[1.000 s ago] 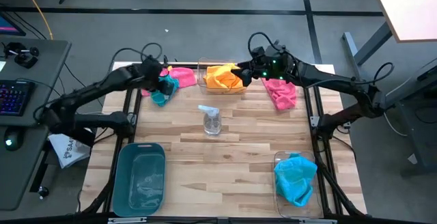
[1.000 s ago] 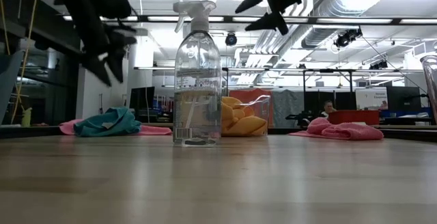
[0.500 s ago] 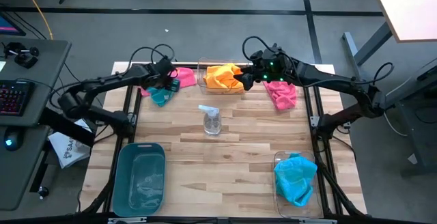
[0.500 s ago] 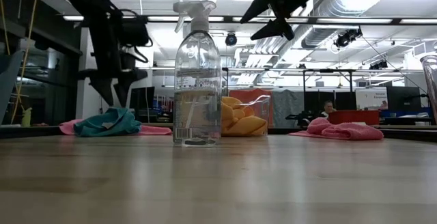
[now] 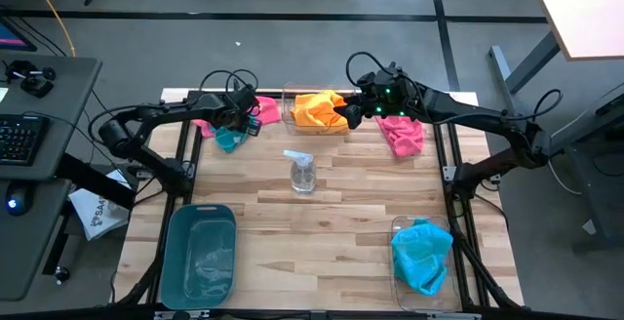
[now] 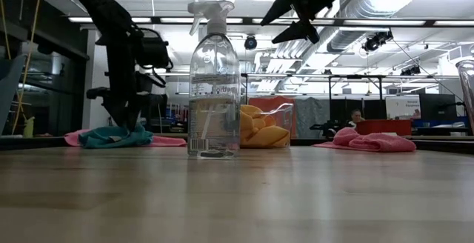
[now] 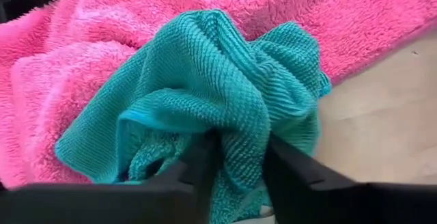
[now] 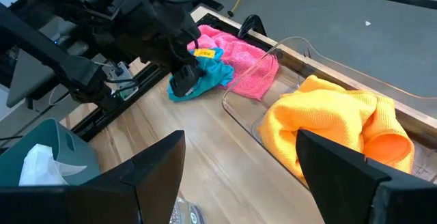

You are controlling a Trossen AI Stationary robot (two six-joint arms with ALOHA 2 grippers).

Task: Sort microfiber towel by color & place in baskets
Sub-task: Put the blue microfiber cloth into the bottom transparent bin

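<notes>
A teal towel (image 7: pixel 205 80) lies crumpled on a pink towel (image 7: pixel 82 60) at the table's far left; it also shows in the high view (image 5: pixel 228 140). My left gripper (image 5: pixel 238 125) is down on it, its fingers closed on a raised fold. My right gripper (image 5: pixel 347 111) hangs open and empty above a clear basket (image 5: pixel 289 94) that holds an orange towel (image 5: pixel 317 108). A second pink towel (image 5: pixel 402 133) lies at the far right. A teal basket (image 5: pixel 200 254) stands near left. A clear basket (image 5: pixel 400 224) near right holds a blue towel (image 5: pixel 421 254). My left gripper pinches a raised fold (image 7: pixel 242 142) of the teal towel between its two fingers (image 7: pixel 201 166), coming from above and pointing down. The fold holds several layers. The towel still lies on the pink towel and the table, slack.
A clear spray bottle (image 5: pixel 303 172) stands upright in the table's middle, between the far towels and the near baskets. Bare wood lies around it. The teal basket is empty.
My left gripper has come down onto the teal towel and a little toward the table's right edge. The towel's heap looks flatter under it in the low view.
</notes>
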